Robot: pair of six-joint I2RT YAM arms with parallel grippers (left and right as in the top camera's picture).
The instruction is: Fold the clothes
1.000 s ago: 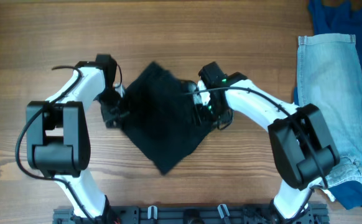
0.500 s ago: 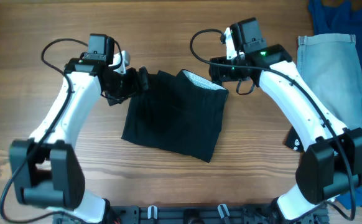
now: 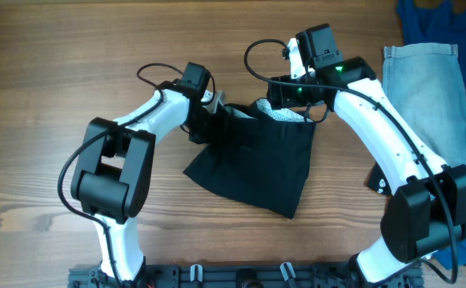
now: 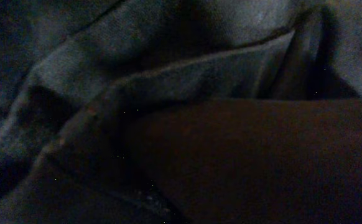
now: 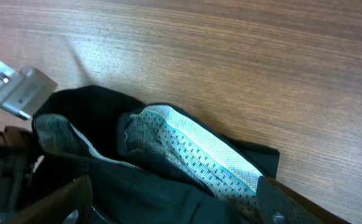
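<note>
Black garment [image 3: 253, 164] lies rumpled in the middle of the bench [image 3: 57, 48], its pale patch [image 5: 199, 149] showing at the far edge. The right gripper [image 3: 285, 102] hovers wide open above that edge. The left gripper [image 3: 210, 122] is buried in the far-left corner, and its grip cannot be told.

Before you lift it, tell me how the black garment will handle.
Probably floppy: the black garment bunches and folds along its top edge. Likely light for its size; the pale mesh lining looks thin. Expect it to sag from any single held corner.
</note>
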